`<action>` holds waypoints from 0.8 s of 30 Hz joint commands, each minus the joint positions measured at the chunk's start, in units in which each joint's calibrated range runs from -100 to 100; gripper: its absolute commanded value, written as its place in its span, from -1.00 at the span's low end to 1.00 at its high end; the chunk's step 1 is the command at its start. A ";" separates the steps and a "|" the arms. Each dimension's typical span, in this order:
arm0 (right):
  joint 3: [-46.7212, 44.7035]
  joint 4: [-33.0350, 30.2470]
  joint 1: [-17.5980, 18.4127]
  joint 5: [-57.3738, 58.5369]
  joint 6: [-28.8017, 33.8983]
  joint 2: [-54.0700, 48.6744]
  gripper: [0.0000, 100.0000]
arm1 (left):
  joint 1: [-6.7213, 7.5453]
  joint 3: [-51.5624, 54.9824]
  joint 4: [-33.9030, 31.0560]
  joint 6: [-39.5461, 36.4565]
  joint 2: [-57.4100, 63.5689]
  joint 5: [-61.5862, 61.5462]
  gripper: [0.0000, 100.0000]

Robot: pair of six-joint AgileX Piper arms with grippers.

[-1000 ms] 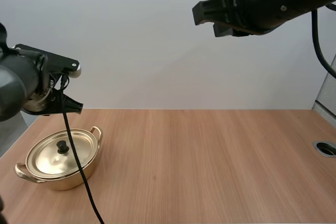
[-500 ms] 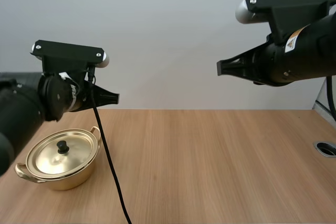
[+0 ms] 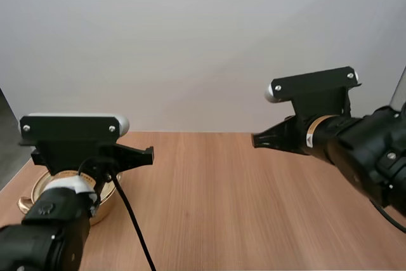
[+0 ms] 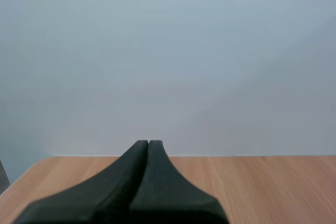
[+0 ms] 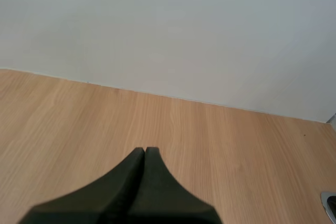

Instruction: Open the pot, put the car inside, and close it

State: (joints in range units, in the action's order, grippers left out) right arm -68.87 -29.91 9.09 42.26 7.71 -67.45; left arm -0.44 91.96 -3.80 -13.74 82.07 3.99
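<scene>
Our left gripper (image 4: 148, 142) and right gripper (image 5: 145, 149) have fingers pressed together, holding nothing. Gold pot (image 3: 38, 190) sits at counter's (image 3: 209, 207) left edge behind our left arm; lid obscured. Stage undecidable: pre-opening or closed again.

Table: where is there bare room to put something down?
The table is bare wood between the two arms and on to its far edge at the wall. It is crowded at the left edge, where the pot sits under the left gripper. The right gripper, shut like the left, hangs over bare wood.
</scene>
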 commanded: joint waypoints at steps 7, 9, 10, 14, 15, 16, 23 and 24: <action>-26.07 0.95 -0.20 -33.13 -0.01 -4.30 -1.00 | 0.82 8.04 0.03 0.09 15.69 -18.60 -1.00; -28.16 0.95 -0.82 -35.56 -0.01 -7.28 -1.00 | 1.14 8.04 0.03 0.09 17.93 -25.25 -1.00; -28.99 0.95 -1.28 -36.58 -0.01 -9.08 -1.00 | 1.42 8.04 0.03 0.09 17.93 -27.59 -1.00; -31.13 2.33 -4.04 -37.20 -0.01 -14.70 -1.00 | 1.40 8.04 0.03 0.09 17.93 -32.15 -1.00; -31.13 3.12 -4.98 -37.01 -0.01 -15.70 -1.00 | 1.40 8.04 0.03 0.09 17.93 -33.15 -1.00; -31.13 4.10 -5.94 -36.88 -0.01 -16.47 -1.00 | 1.40 8.04 0.03 0.00 17.93 -33.91 -1.00; -31.13 11.17 -10.85 -34.24 0.10 -19.33 -1.00 | 1.40 8.04 0.03 -0.09 17.93 -34.09 -1.00; -31.13 11.17 -11.19 -34.24 -0.01 -19.87 -1.00 | 1.40 8.04 0.03 -0.09 17.93 -34.09 -1.00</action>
State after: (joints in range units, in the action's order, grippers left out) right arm -100.00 -19.04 -1.37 7.92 7.80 -86.95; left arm 0.98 100.00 -3.80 -13.74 100.00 -29.61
